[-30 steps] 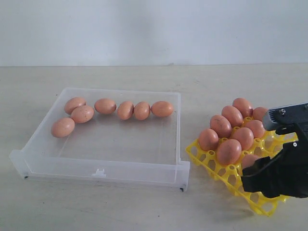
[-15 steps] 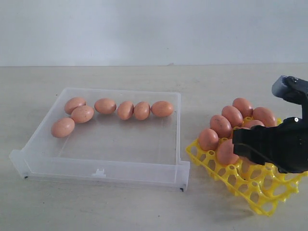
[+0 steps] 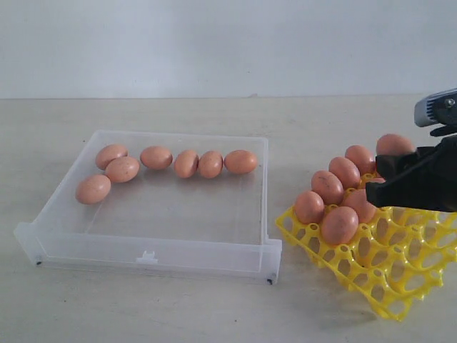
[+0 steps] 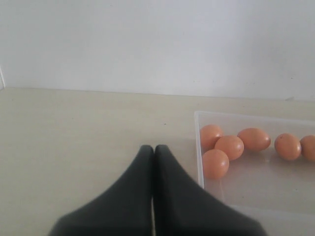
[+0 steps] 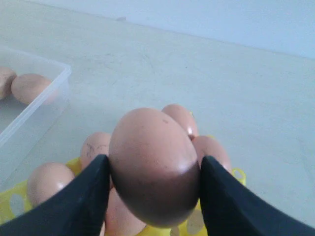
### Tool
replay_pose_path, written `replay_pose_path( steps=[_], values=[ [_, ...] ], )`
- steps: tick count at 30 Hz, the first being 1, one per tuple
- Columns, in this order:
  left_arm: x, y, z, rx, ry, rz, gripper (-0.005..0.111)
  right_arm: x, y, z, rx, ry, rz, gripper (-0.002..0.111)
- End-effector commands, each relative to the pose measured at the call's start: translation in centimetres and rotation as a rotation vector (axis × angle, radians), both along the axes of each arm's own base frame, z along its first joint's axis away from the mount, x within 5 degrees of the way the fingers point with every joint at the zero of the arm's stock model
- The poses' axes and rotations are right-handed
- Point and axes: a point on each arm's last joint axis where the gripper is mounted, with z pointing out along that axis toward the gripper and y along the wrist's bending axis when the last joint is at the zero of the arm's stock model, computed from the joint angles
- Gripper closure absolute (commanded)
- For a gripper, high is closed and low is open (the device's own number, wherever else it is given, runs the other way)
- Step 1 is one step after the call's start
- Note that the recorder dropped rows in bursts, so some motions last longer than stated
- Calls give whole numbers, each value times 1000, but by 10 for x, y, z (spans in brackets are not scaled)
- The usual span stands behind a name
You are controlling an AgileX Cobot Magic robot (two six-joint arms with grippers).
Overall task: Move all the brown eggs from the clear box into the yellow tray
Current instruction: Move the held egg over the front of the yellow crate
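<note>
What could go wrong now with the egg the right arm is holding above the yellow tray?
1. The held egg is pinched only at its sides by two fingers; it could slip and drop.
2. The seated eggs crowd the yellow tray beneath it, so lowering off-centre could knock shell against shell and crack one.

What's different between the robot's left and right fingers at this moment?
The left fingers are pressed together and hold nothing; the right fingers are spread around a brown egg. The left ones sit beside the clear box; the right ones hang above the yellow tray. Both pairs are black and tapered.
</note>
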Motion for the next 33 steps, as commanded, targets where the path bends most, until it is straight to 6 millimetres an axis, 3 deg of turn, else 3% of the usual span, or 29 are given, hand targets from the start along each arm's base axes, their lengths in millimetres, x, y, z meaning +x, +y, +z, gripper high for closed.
replay_pose_path(
  steps=[1,4,8,16,23,33],
  values=[
    [0,0,-1,4,0,1,111,-3,0,2,-7,-113,30,108],
    [0,0,-1,4,0,1,111,-6,-2,3,46,-186,17,108],
    [0,0,-1,4,0,1,111,-17,-3,-20,110,-120,-1,108],
    [0,0,-1,4,0,1,111,-19,33,-47,122,-27,186,108],
    [0,0,-1,4,0,1,111,-16,29,-57,150,-14,112,108],
    [0,0,-1,4,0,1,111,-48,3,-71,271,-18,-21,108]
  ],
)
